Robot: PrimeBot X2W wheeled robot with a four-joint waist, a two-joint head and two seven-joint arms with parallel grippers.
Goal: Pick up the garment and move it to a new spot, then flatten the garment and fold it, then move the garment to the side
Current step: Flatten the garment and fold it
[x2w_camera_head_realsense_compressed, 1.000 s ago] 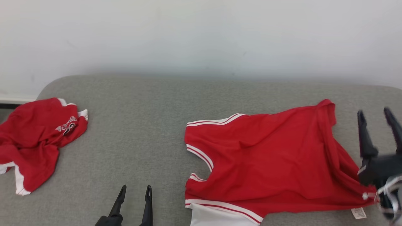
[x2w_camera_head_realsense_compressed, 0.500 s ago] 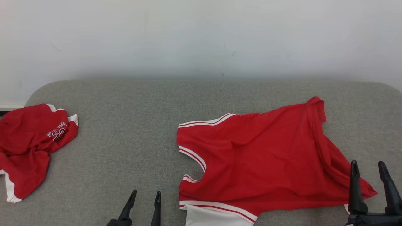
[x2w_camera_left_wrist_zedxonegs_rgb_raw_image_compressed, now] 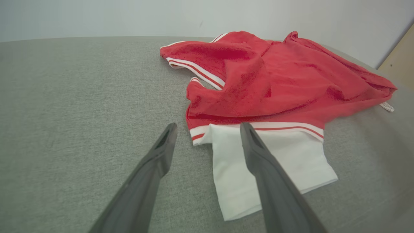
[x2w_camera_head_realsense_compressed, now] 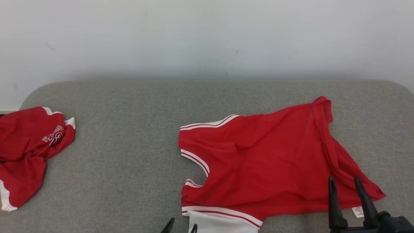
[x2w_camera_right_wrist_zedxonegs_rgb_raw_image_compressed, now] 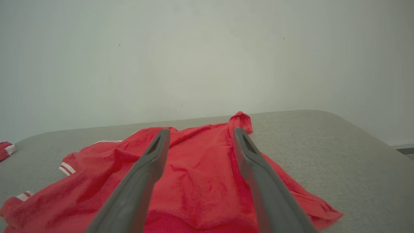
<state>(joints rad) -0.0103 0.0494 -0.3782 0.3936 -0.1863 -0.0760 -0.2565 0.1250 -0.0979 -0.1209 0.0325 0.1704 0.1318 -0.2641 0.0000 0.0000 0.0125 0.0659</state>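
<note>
Nearest: left end effector [x2w_camera_left_wrist_zedxonegs_rgb_raw_image_compressed: 207, 129], jaws spread wide and empty, tips poised at the near left edge of the white panel [x2w_camera_left_wrist_zedxonegs_rgb_raw_image_compressed: 258, 161] that sticks out from under the red jersey [x2w_camera_head_realsense_compressed: 265, 161]. Right end effector [x2w_camera_head_realsense_compressed: 344, 181] also wide, holding nothing, fingers over the near right hem just left of the label [x2w_camera_head_realsense_compressed: 357, 212]; can't tell if they touch the cloth. Jersey lies mid-to-right on the grey padded surface [x2w_camera_head_realsense_compressed: 129, 161], mostly spread but wrinkled. Its right edge is rolled over on itself, up to a bunched corner [x2w_camera_head_realsense_compressed: 321, 105] at the far right. Striped trim [x2w_camera_head_realsense_compressed: 195, 160] of the cut-outs faces left. My read: thin knit, very light, fully limp, not fragile. It'll sag from any pinch point and drag on the textured cover rather than slide. Best holds: two corners wide apart, e.g. the label corner and the striped band by the white panel, pinching low so both layers get caught. Avoid mid-panel grabs, they'd just tent it. Far left: second red garment [x2w_camera_head_realsense_compressed: 26, 152], crumpled, well apart. Wall [x2w_camera_head_realsense_compressed: 207, 38] behind.
</note>
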